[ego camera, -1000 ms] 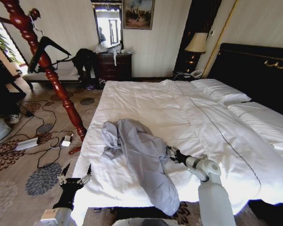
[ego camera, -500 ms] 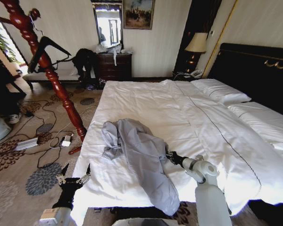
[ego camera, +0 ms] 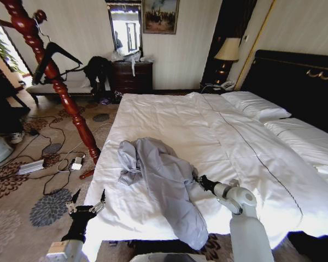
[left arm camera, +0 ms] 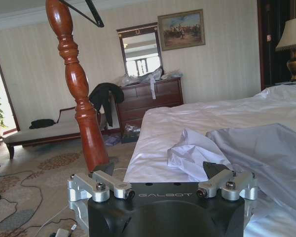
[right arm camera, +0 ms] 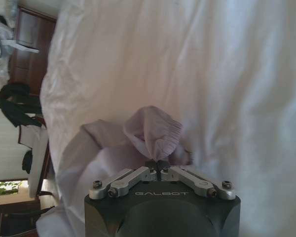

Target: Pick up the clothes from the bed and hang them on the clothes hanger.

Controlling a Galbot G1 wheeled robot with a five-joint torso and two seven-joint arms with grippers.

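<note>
The clothes (ego camera: 158, 180), a pale grey-blue shirt, lie crumpled on the near part of the bed (ego camera: 208, 125) and hang over its front edge. My right gripper (ego camera: 197, 180) sits at the shirt's right edge. In the right wrist view its fingertips (right arm camera: 158, 165) are pressed together at a bunched cuff of the shirt (right arm camera: 155, 131). My left gripper (ego camera: 86, 206) hangs open off the bed's front left corner, with nothing between its fingers (left arm camera: 113, 186); beyond it lies the shirt (left arm camera: 266, 148). The black clothes hanger (ego camera: 54, 54) hangs on the wooden pole, far left; part of the clothes hanger (left arm camera: 91, 12) shows overhead.
A red-brown turned wooden pole (ego camera: 60, 82) leans up from the floor beside the bed's left edge. Cables and a power strip (ego camera: 30, 166) litter the patterned carpet. A black garment (ego camera: 98, 71) and a dresser (ego camera: 132, 76) stand at the back; the black headboard (ego camera: 295, 82) is on the right.
My right gripper has edged a little closer to the shirt's right edge and has risen slightly. The left arm and the shirt have not moved.
</note>
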